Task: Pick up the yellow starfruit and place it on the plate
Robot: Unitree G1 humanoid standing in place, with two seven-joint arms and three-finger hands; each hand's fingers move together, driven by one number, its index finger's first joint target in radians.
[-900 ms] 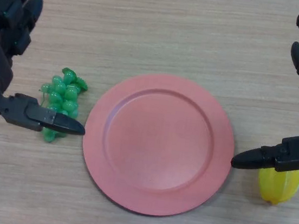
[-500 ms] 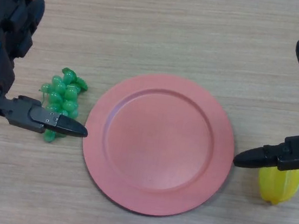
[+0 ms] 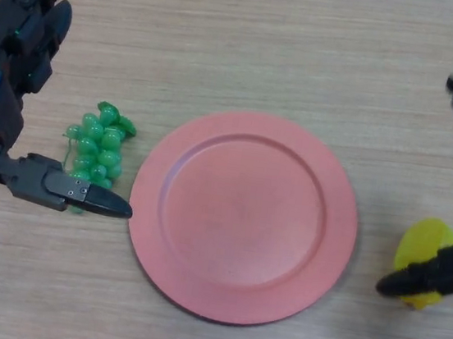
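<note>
Sitting bare, pink plate (image 3: 243, 217); yellow starfruit (image 3: 423, 253) right of it under spread-fingered right hand (image 3: 444, 279); left hand (image 3: 21, 95) likewise.

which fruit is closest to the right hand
The yellow starfruit, beside the plate's right edge; the right hand's thumb crosses it. The green grapes lie left, by the left hand.
</note>
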